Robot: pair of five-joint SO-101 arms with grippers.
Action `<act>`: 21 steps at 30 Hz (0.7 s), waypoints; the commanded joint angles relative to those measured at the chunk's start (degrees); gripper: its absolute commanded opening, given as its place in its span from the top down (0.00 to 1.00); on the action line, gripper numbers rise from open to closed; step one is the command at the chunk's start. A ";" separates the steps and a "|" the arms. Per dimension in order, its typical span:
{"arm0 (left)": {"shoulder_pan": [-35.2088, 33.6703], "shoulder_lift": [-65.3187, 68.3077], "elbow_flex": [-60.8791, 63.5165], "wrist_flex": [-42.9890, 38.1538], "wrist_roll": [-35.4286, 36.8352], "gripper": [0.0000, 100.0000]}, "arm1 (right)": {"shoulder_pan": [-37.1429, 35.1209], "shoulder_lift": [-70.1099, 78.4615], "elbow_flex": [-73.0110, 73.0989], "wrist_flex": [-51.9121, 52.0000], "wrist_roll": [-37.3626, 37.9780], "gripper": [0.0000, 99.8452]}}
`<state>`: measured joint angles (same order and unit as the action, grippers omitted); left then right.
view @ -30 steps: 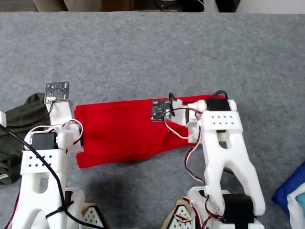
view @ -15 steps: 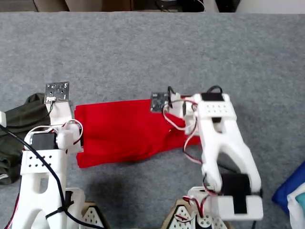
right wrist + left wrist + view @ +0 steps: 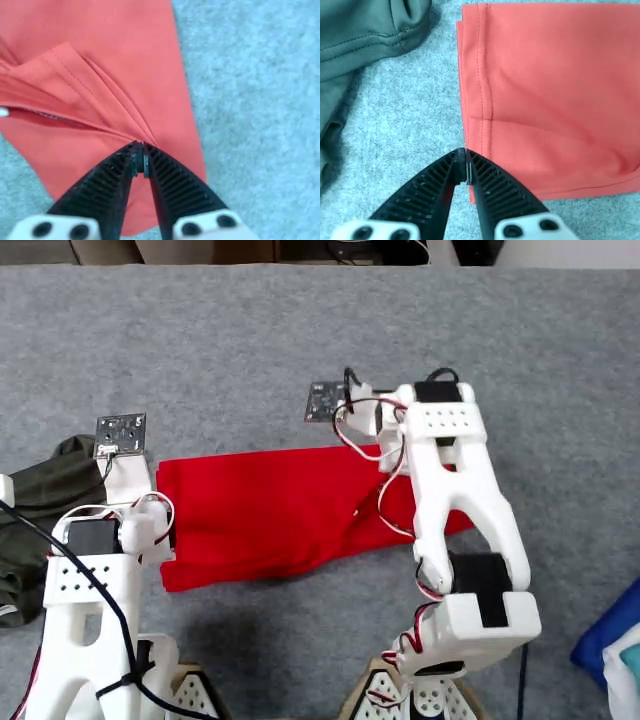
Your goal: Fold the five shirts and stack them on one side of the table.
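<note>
Two grippers: both are shut and empty above the red shirt (image 3: 260, 510), which is lying as a folded strip across the middle of the bench (image 3: 300, 330).
Dark green shirt (image 3: 360, 30): lying bunched at the left, just beside the red hem.
Left gripper (image 3: 465, 162): shut and empty above the shirt's left hem. It is biting at the very edge, so the hem is at risk of slipping free under tension.
Right gripper (image 3: 139, 157): shut and empty above a gathered pleat near the right end. Moving above this bunch is not dragging the layers or skewing the fold.
Blue garment (image 3: 608, 640): lying at the right edge, well apart.
Change: the right arm is travelling toward the far side, away from its earlier position, while the left arm is holding its position.
</note>
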<state>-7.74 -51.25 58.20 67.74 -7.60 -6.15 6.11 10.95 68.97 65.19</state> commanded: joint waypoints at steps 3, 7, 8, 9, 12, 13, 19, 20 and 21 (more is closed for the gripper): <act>0.09 -0.84 -0.18 -1.76 -0.35 0.98 | -2.07 -1.54 -3.38 5.80 -1.41 0.99; 0.09 -0.92 -0.44 -1.23 -0.35 0.98 | -3.12 -3.21 1.80 5.54 -4.66 0.99; 0.00 -0.92 -0.35 -1.32 -0.35 0.98 | -2.68 -3.56 3.03 5.10 -5.63 0.99; 0.00 -0.92 -0.26 -1.49 -0.35 0.98 | -2.51 -3.91 4.09 5.01 -6.51 0.99; 0.09 -0.92 -0.26 -1.58 -0.35 0.98 | -2.77 -4.79 6.81 4.75 -7.30 0.99; 0.00 -0.92 -0.35 -1.58 -0.44 0.98 | -3.03 -4.79 7.52 4.57 -7.30 0.99; 0.00 -0.92 -0.35 -1.67 -0.44 0.98 | -8.57 -3.21 7.78 1.93 -10.64 0.99; 0.00 -0.92 -0.35 -1.67 -0.44 0.98 | -9.54 -2.77 7.78 1.05 -11.16 0.99; 0.00 -0.92 -0.35 -1.67 -0.44 0.98 | -10.68 -2.15 7.78 0.35 -11.69 0.99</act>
<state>-7.74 -51.25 58.20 66.86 -7.60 -14.07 5.85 18.77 71.60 55.16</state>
